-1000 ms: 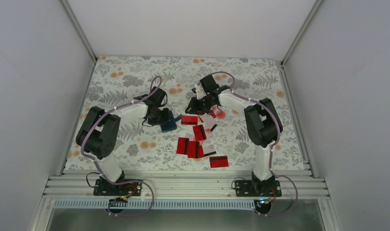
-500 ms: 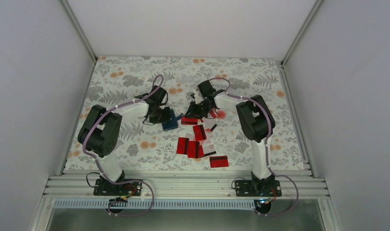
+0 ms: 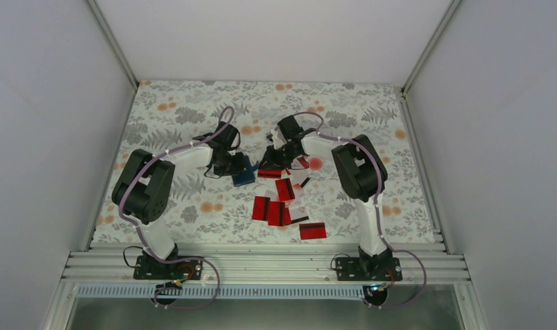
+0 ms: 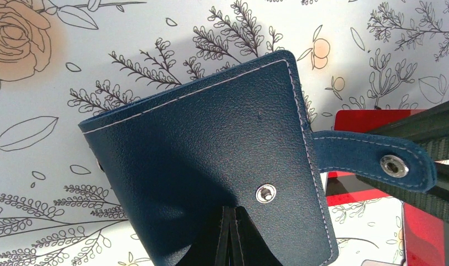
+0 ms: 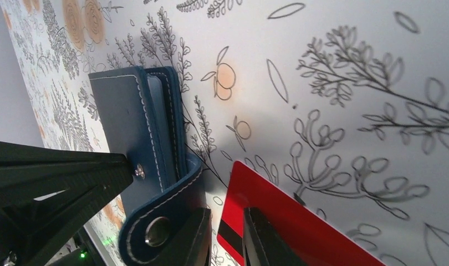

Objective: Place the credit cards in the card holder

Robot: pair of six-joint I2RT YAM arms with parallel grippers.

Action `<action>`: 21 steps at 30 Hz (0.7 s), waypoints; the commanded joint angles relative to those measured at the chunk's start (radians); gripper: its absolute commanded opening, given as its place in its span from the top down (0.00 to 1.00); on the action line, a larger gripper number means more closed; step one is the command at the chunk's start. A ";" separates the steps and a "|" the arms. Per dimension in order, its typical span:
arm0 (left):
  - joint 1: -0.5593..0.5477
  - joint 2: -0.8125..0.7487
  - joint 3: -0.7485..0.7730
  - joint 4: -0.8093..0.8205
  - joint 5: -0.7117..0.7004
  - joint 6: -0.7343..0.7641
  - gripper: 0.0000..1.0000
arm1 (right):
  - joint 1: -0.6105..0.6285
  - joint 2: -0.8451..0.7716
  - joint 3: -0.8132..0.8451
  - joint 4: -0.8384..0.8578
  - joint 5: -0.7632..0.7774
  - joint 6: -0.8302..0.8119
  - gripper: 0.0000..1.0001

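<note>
We have the left hand (image 4: 231, 246) pressed shut on top of the holder (image 4: 211, 149), probably to steady it for loading, with the strap (image 5: 156, 219) loose. Beside the strap, the right hand (image 5: 226, 238) is nearly together over a red card (image 5: 311, 233); we can't tell if it grips anything. The other cards (image 3: 281, 206) lie just right of the holder on the worktop (image 3: 179, 117).

- A floral-print cloth (image 3: 193, 117), pale with grey leaf sprigs and orange blooms, covers the tabletop.
- White panel walls (image 3: 42, 103) rise from the cloth's left, right and far edges.
- Silver corner struts (image 3: 114, 41) climb from the cloth's far corners.
- A ribbed aluminium rail (image 3: 262, 265) runs along the cloth's near edge.
- Nearer than the cloth lies what looks like a grey metal sheet (image 3: 262, 313).
</note>
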 commanded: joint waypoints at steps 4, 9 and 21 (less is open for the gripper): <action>-0.005 0.081 -0.014 -0.022 -0.017 0.017 0.98 | 0.031 0.029 0.048 0.011 -0.022 -0.005 0.84; -0.006 0.091 -0.009 -0.022 -0.016 0.015 0.98 | 0.039 0.032 0.056 0.013 -0.025 -0.006 0.84; -0.006 0.101 0.009 -0.032 -0.015 0.018 0.98 | 0.037 0.014 0.112 -0.031 0.011 -0.021 0.84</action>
